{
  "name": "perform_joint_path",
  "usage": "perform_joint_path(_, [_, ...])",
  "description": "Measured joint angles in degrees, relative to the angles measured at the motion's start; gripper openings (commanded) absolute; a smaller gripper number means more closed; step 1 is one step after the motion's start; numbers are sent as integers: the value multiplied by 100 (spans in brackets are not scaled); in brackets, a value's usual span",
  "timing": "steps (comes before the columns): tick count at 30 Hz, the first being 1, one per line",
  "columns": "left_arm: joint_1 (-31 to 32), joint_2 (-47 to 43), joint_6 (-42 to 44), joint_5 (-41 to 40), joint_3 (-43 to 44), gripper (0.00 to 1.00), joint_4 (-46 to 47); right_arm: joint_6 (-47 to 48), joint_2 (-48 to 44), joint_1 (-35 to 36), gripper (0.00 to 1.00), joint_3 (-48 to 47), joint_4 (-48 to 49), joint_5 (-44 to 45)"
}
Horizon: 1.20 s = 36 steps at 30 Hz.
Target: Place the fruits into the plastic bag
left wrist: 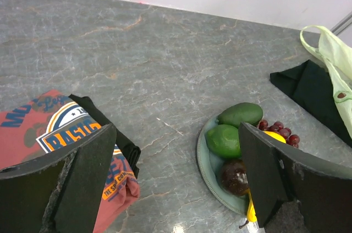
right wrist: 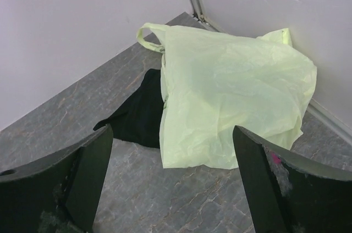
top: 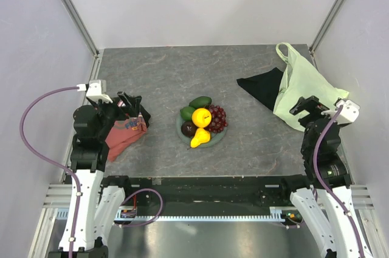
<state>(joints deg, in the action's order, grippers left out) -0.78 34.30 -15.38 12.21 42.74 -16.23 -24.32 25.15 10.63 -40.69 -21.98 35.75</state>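
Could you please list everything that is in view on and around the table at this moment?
Round fruit: one, yellow-orange, middle of plate
Pear: one, yellow, plate's near edge
Green fruits: two, green, plate's far-left side
Plum: one, dark purple-brown, plate's left side
Grape bunch: one, dark red, plate's right side
Plate: one, grey-green, table centre
Plastic bag: one, pale green, far right, overlapping cloth
Black cloth: one, black, left of bag
T-shirt: one, red printed, left side
Table: one, grey marbled
Left gripper: one, black, open, by T-shirt
Right gripper: one, black, open, facing bag
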Motion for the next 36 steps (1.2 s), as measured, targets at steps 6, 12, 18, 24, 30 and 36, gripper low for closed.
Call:
perform_joint_path(6, [0,140,-66,-15,0,99,-4,-44,-116,0,98,4,0,339])
perform_joint_path(12, [-24,63,-129,273,-24,99,13,-140,-382,0,98,94,2,599])
perform_joint_path(18, [-28,122,-120,752,-26,99,0,-31,-315,0,98,35,-2,562])
perform_joint_path(24, [-26,87,-72,782,-26,99,-66,426,1285,0,98,-1248,-525,-13])
perform_joint_path(30, [-17,-33,22,719,-26,99,-146,612,3847,0,98,-2365,-1215,96])
perform_joint_path(36, [37,-61,114,595,-26,99,-162,636,5396,-2,98,-2446,-1591,24])
